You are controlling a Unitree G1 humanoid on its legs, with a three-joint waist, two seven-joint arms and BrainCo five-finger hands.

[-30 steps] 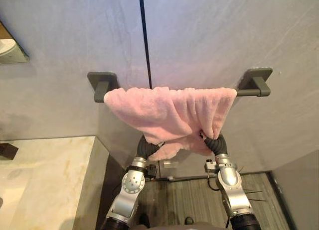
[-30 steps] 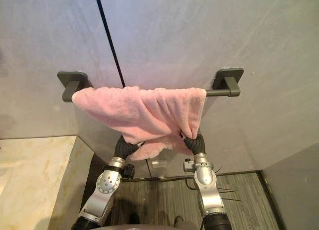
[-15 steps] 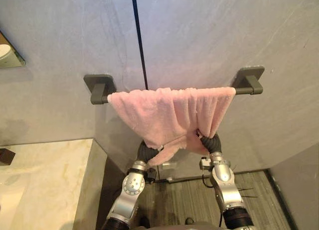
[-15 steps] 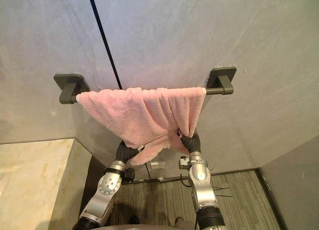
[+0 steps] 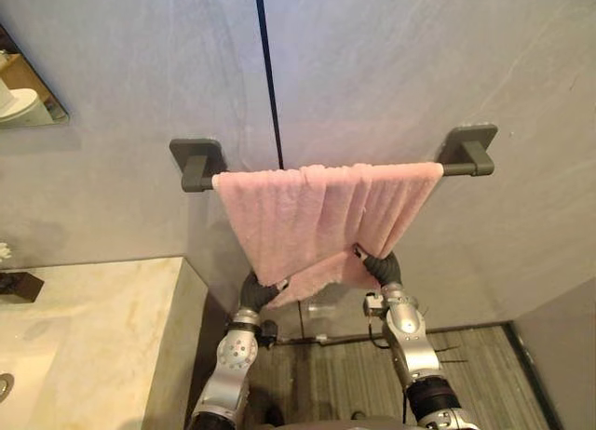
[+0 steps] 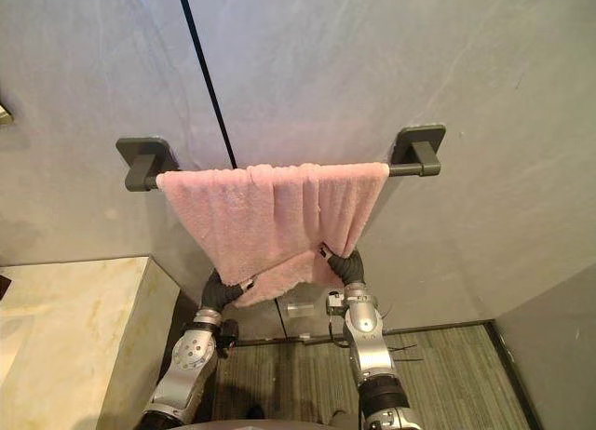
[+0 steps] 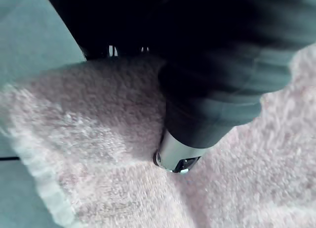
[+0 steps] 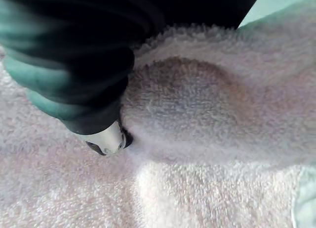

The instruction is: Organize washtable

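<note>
A pink towel [image 5: 307, 216] hangs over a dark grey wall bar [image 5: 466, 166], spread from near the left bracket [image 5: 196, 160] to the right one. Its lower edge slants between my hands, lowest by the left one. My left hand [image 5: 256, 290] sits under the lower left of the cloth, and my right hand [image 5: 380, 265] is at the lower right. In the left wrist view my thumb [image 7: 180, 156] presses into a crease of the towel [image 7: 98, 139]. In the right wrist view my thumb [image 8: 106, 139] pinches the towel [image 8: 197, 104], which bulges over the covered fingers.
A marble counter [image 5: 84, 328] fills the lower left, with a small dark object [image 5: 19, 286] on its far edge. A mirror corner [image 5: 28, 95] shows at upper left. A dark vertical seam [image 5: 268, 76] runs down the grey wall. Striped floor [image 5: 484, 374] lies below.
Both hands have dropped lower with the towel's bottom edge. The cloth now hangs flatter and more evenly across the bar. The camera view has shifted slightly.
</note>
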